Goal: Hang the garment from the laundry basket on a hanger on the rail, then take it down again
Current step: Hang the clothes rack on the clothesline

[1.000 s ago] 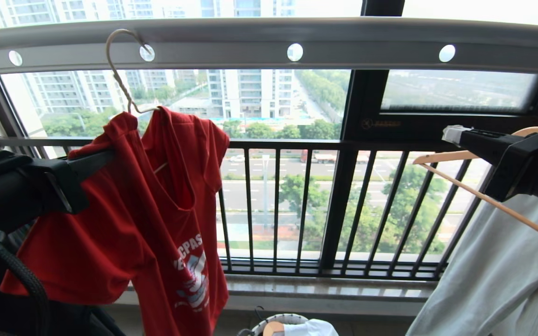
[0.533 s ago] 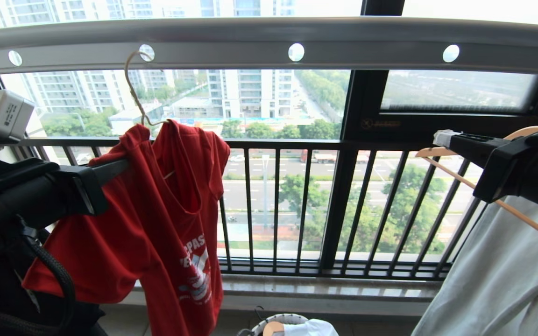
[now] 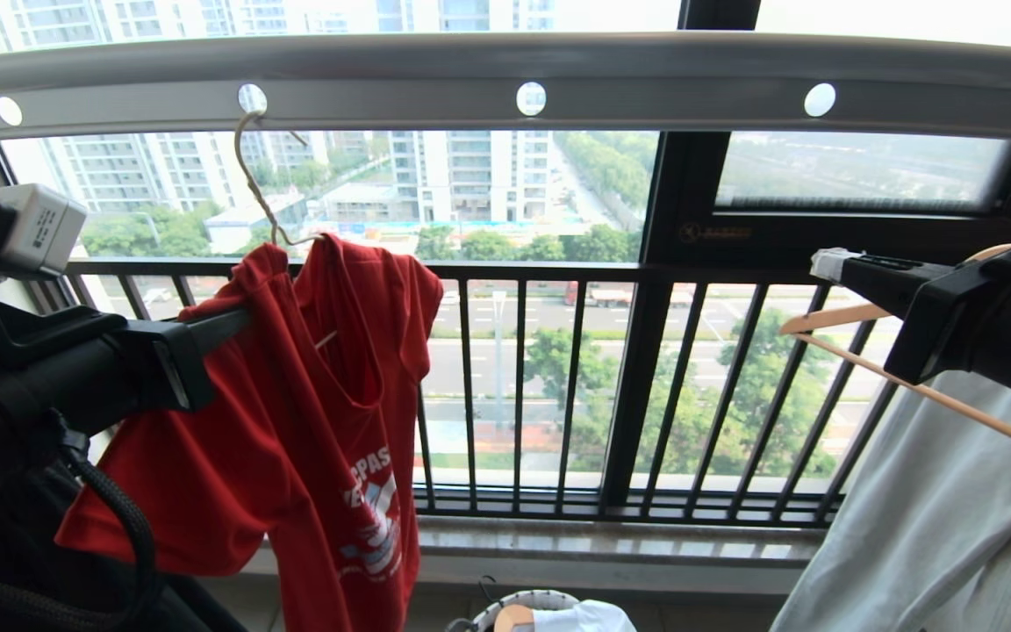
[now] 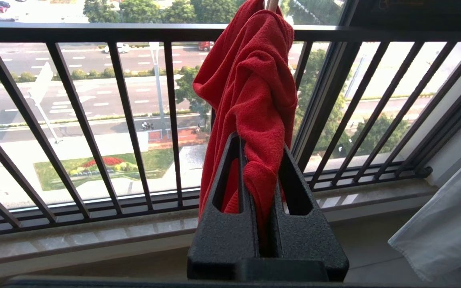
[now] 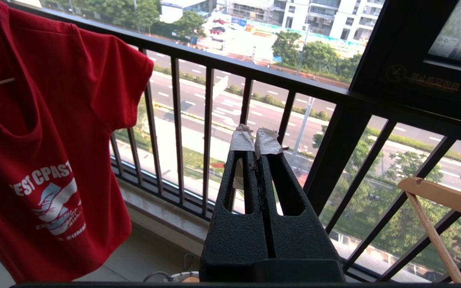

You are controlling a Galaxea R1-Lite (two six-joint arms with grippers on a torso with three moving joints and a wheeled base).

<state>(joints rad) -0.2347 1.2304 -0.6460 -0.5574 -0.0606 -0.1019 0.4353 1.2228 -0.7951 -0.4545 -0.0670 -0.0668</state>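
The left gripper [image 4: 261,160] is clamped on a fold of the red garment [image 3: 321,421], which hangs from the hanger [image 3: 260,189] hooked in a hole of the rail [image 3: 646,83]. The right wrist view shows the right gripper [image 5: 255,140] closed on nothing, the garment off to its side.

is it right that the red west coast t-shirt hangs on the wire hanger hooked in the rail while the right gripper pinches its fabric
Not quite. The left gripper pinches the red T-shirt, as the left wrist view shows: red cloth sits between its shut fingers. The right gripper is shut on nothing, apart from the shirt. The wire hanger is indeed hooked in a hole of the rail.
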